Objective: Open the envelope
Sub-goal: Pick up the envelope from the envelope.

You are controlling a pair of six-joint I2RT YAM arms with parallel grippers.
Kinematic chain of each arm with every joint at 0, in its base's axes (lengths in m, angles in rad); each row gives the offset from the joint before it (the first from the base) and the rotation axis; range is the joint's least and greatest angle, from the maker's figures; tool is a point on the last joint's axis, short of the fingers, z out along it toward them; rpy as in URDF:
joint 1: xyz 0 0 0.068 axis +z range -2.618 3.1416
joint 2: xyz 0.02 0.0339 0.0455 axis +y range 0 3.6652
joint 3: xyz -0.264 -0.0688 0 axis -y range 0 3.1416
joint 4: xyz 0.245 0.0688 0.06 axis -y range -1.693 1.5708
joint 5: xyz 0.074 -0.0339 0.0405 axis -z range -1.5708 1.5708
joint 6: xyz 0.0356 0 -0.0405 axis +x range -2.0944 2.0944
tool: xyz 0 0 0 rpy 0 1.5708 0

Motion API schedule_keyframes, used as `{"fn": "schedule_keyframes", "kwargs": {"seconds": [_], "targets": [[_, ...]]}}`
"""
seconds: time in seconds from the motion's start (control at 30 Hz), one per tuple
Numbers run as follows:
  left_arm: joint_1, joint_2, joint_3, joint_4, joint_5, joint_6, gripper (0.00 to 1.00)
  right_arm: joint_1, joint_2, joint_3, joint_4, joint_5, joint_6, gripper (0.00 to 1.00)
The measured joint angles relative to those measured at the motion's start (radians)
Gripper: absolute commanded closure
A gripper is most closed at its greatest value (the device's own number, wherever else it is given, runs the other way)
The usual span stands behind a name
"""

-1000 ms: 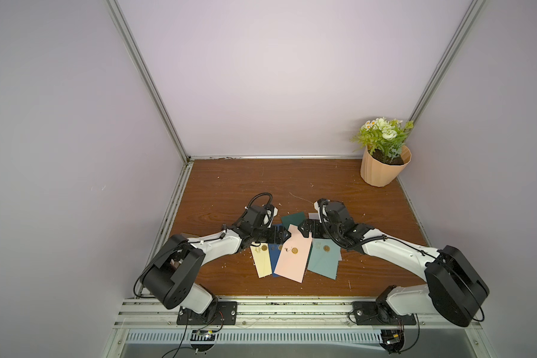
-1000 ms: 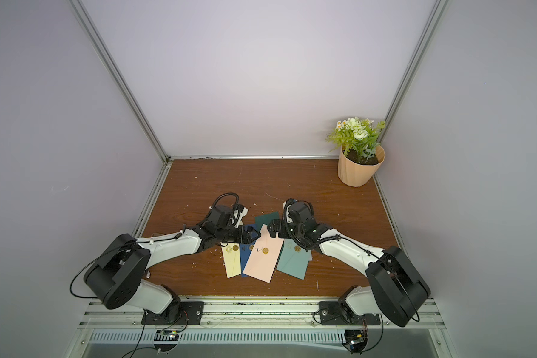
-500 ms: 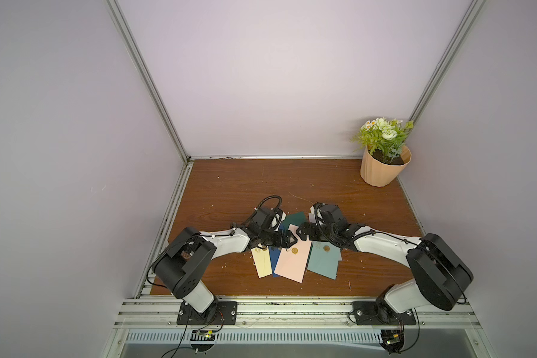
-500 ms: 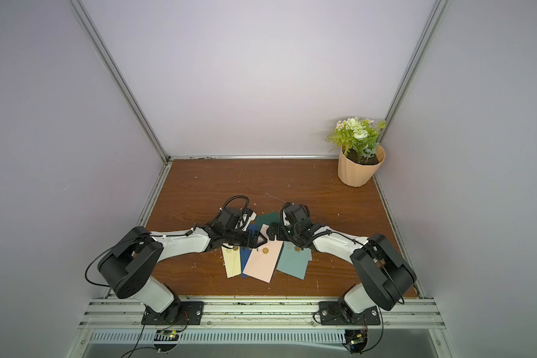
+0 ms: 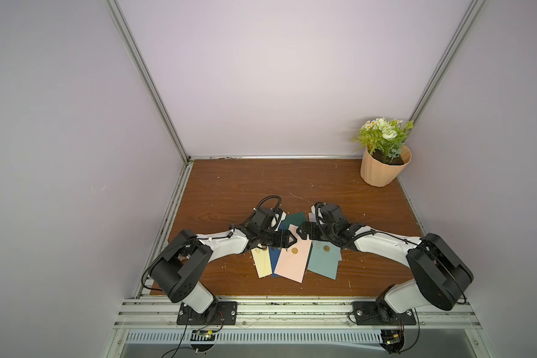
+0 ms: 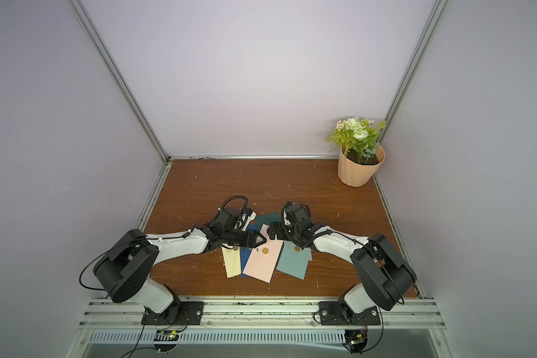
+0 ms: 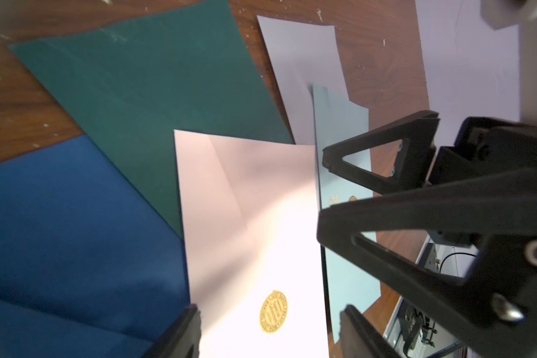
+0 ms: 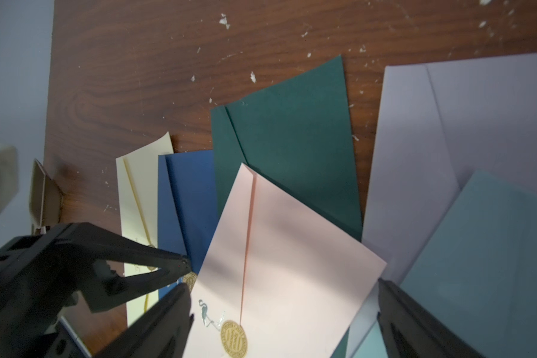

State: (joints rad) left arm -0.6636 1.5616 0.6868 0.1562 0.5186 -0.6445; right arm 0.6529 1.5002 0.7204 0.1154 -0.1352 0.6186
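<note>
A pink envelope [image 5: 290, 265] with a gold seal [image 5: 295, 250] lies on top of a fan of envelopes at the table's front middle, flap up. The envelope shows in both top views [image 6: 261, 263]. My left gripper [image 5: 292, 241] hovers low over its sealed end, open. In the left wrist view the seal [image 7: 273, 311] sits between the left gripper's [image 7: 270, 324] jaws, which hold nothing. My right gripper [image 5: 301, 232] faces it from the other side, open wide. In the right wrist view the right gripper [image 8: 284, 310] spans the pink envelope [image 8: 292, 248] near its seal [image 8: 234, 338].
Under the pink one lie cream [image 5: 261, 263], navy [image 5: 275, 258], dark green [image 5: 295, 220], lavender [image 8: 431, 139] and teal [image 5: 323, 262] envelopes. A potted plant [image 5: 383, 167] stands at the back right corner. The two grippers' fingertips are close together. Walls enclose the wooden table [image 5: 245, 186].
The left gripper has moved inward and the right one down over the pink envelope's sealed end, so their tips now nearly meet. The left jaws have narrowed somewhat. The envelopes have not shifted.
</note>
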Motion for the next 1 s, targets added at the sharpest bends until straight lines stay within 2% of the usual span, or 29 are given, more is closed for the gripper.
{"fn": "schedule_keyframes", "kwargs": {"seconds": [0.33, 1.0], "targets": [[-0.004, 0.000, -0.036, 0.010, 0.005, -0.011, 0.28, -0.025, 0.000, 0.000, 0.001, -0.002, 0.007, 0.03], [-0.029, 0.053, -0.112, 0.229, 0.103, -0.082, 0.28, -0.063, 0.078, 0.008, 0.091, -0.082, 0.013, 0.04]]}}
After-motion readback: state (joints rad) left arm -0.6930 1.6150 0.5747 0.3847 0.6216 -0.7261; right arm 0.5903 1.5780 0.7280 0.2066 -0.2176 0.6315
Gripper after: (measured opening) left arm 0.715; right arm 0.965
